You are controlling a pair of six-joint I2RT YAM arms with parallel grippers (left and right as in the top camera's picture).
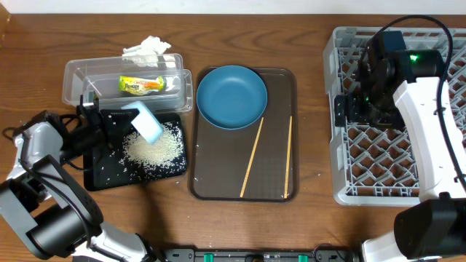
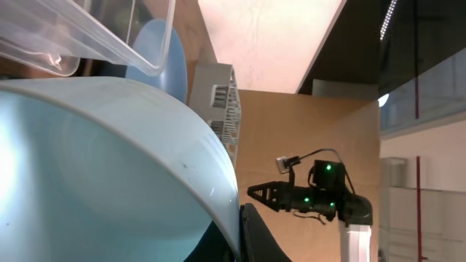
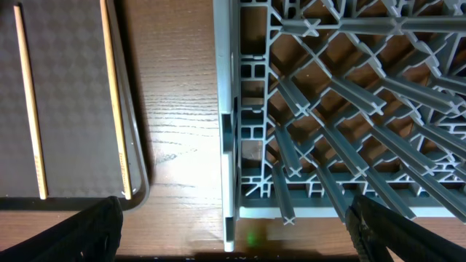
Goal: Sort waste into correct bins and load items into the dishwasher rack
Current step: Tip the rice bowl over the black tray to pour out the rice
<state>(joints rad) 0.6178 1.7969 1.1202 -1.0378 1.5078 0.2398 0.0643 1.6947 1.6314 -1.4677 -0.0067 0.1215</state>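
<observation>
My left gripper [image 1: 120, 116] is shut on the rim of the pale blue-white bowl [image 1: 148, 124], which tilts over the black tray [image 1: 98, 175]. A heap of rice [image 1: 154, 149] lies on that tray. The bowl fills the lower left of the left wrist view [image 2: 95, 167]. The snack wrapper [image 1: 142, 84] lies in the clear tub [image 1: 73, 76]. The tissue [image 1: 149, 49] sits behind the tub. The blue plate [image 1: 231, 96] and two chopsticks [image 1: 252, 157] [image 1: 289, 156] lie on the brown tray [image 1: 218, 182]. My right gripper [image 3: 233, 218] is open and empty above the left wall of the dishwasher rack [image 1: 378, 167]. The cups are out of view.
Loose rice grains are scattered across the black tray. The rack's lattice floor [image 3: 349, 109] shows bare in the right wrist view, with the brown tray's edge [image 3: 138, 175] and both chopsticks [image 3: 29, 109] to its left. Bare wooden table lies between the tray and the rack.
</observation>
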